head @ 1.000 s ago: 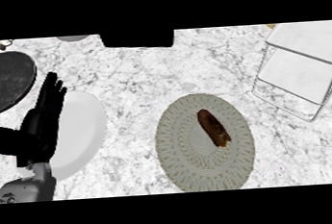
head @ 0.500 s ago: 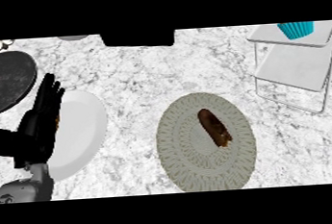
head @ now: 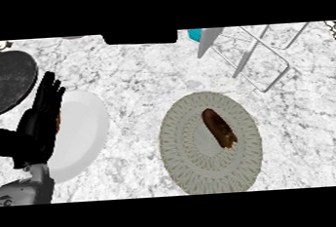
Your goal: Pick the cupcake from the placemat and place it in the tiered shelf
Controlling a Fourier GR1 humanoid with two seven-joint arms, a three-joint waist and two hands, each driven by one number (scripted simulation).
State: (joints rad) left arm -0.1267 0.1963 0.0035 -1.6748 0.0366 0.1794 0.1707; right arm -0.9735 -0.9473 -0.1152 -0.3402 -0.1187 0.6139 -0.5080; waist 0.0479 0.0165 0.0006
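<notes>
A brown, long bread roll lies on the round grey woven placemat at the centre right of the counter. The tiered shelf, a white wire frame, lies tipped over at the back right, partly cut off by the view's top edge. My left hand rests open at the left, fingers up, over a white plate. It is well apart from the bread roll. My right hand does not show.
A dark round plate sits at the far left. A black object stands at the back centre, with a teal item beside the shelf. Marble counter lies between the plate and the placemat.
The shelf has tipped over to the left, and the placemat with the bread roll sits a little further right. My left hand has kept its pose.
</notes>
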